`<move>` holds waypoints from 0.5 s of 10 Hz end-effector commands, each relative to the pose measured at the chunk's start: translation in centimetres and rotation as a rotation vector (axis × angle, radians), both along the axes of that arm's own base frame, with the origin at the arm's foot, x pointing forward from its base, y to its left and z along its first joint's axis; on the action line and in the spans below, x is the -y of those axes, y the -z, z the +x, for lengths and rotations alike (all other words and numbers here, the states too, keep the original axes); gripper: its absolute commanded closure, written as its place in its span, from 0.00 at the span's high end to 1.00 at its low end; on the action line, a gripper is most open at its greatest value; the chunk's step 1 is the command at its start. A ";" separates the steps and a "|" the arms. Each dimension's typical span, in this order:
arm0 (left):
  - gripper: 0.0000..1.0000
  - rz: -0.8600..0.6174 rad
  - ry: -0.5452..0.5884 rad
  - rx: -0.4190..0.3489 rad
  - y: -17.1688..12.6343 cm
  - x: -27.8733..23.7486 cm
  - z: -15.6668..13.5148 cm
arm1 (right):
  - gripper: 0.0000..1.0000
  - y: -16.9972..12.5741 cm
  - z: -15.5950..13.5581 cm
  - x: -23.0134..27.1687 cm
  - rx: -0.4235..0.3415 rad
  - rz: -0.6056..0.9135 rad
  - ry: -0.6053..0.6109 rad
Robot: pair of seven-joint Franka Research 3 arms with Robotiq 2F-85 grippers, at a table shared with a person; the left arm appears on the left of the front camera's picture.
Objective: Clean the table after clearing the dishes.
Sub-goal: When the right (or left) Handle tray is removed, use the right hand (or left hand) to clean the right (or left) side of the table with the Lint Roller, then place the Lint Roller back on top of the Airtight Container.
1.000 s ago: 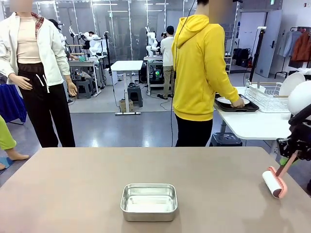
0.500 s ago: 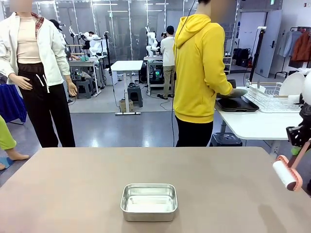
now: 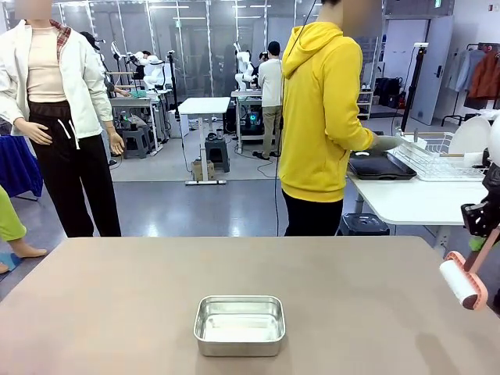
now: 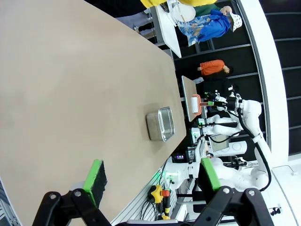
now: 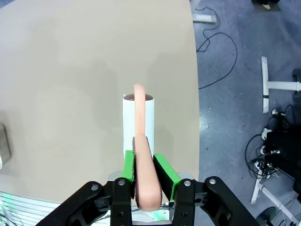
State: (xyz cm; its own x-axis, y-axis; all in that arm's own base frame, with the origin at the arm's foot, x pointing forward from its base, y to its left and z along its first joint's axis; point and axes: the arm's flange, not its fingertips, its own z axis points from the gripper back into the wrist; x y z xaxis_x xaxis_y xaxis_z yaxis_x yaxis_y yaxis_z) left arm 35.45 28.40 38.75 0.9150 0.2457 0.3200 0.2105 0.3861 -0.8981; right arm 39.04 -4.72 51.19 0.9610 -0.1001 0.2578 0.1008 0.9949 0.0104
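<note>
Right wrist view: my right gripper (image 5: 143, 172) clamps pink-handled white lint roller (image 5: 134, 117) over taupe table's (image 5: 70, 70) right edge, roll axis along my fingers.

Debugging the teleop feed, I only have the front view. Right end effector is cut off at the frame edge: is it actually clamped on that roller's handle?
Observer: Yes. In the right wrist view the right end effector has both green pads closed on the pink handle of the lint roller.
Operator: Roller touching the table?
Observer: Can't tell contact; the right wrist view shows the white roll over the table, near its edge.
Operator: Left arm isn't in my frame. State?
Observer: The left end effector is open, nothing between its pads, above the tabletop, with the steel pan farther along.
</note>
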 end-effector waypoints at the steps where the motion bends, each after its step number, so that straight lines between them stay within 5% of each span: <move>1: 1.00 -0.003 -0.007 -0.011 -0.5 0.0 -0.3 | 0.24 -0.3 0.2 0.0 0.016 -0.008 -0.007; 5: 1.00 -0.003 -0.007 -0.011 -0.5 0.0 -0.3 | 0.24 -0.3 0.2 0.0 0.016 -0.008 -0.007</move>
